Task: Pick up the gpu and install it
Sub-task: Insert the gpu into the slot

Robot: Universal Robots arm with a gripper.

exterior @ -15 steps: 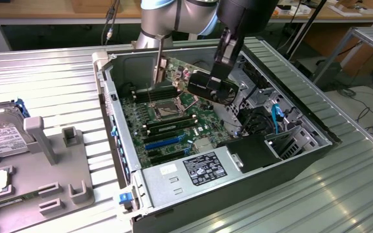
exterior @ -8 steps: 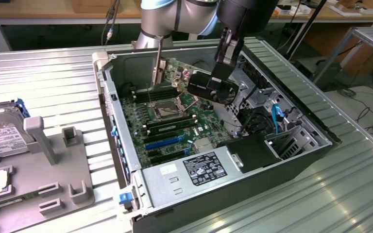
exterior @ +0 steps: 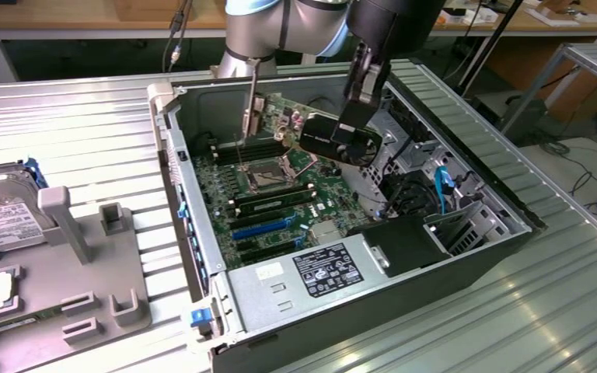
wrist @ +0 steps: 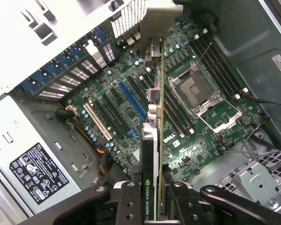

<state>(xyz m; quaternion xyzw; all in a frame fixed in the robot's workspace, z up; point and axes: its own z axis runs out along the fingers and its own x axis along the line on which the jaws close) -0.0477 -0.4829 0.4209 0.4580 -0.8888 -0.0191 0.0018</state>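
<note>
The claw [wrist: 152,201] is clamped on the gpu [wrist: 155,101], holding it edge-down just above the motherboard [wrist: 210,136]. It looks light, stiff and fragile. The bare top edge, clear of components, seems the safest hold.

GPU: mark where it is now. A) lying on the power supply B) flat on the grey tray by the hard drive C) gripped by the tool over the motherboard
C: the tool clamps the gpu edge-on above the motherboard.
</note>
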